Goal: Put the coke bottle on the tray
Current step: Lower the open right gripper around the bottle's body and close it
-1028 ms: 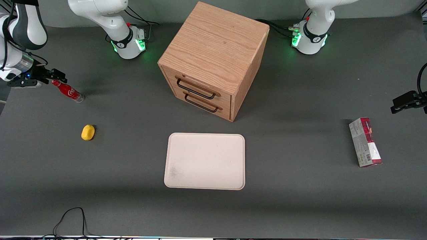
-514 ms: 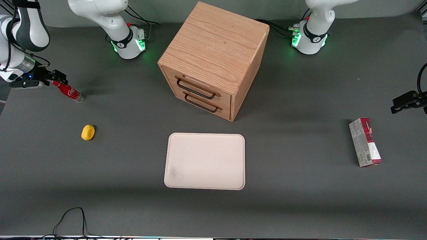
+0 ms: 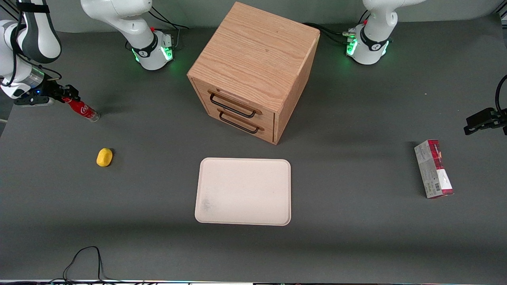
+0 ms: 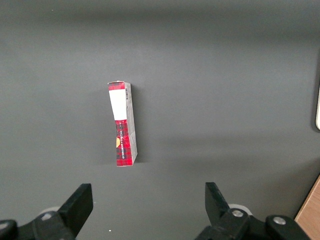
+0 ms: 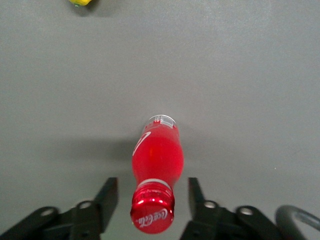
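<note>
Coke bottle [image 5: 158, 165] between parted gripper [image 5: 152, 197] fingers [image 5: 109, 196]

1 coke bottle [image 3: 81, 108] | 1 tray [image 3: 243, 191] | 1 drawer box [image 3: 253, 71] | 1 carton [image 3: 433, 169] | 1 yellow object [image 3: 104, 157]

In the wrist view the gripper [image 5: 152, 192] is cut off by the picture's edge, so only its two spread fingers [image 5: 107, 197] show, one on each side of the bottle's [image 5: 157, 160] cap. A yellow thing [image 5: 80, 2] is cropped to a sliver. In the front view the gripper [image 3: 68, 95] covers the bottle's [image 3: 84, 110] cap end. In the parked arm's view the tray [image 4: 318, 107] shows only as a thin strip
</note>
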`<control>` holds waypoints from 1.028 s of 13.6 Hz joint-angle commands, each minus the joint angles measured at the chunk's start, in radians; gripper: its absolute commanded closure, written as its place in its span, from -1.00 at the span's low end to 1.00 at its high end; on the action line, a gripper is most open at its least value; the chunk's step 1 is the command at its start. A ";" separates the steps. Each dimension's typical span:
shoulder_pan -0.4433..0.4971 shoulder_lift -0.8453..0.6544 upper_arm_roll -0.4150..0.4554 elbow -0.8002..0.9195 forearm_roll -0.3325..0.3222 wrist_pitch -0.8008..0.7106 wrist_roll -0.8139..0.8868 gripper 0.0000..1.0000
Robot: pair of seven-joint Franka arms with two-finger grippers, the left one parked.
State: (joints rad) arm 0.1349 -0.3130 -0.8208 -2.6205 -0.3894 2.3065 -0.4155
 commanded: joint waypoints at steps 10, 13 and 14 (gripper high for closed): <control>0.029 -0.018 0.178 0.129 0.073 -0.212 0.106 0.80; 0.028 0.023 0.334 0.305 0.207 -0.395 0.141 0.80; 0.028 0.052 0.386 0.388 0.224 -0.463 0.165 0.80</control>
State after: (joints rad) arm 0.1558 -0.3145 -0.5090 -2.3905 -0.2147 1.9735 -0.2960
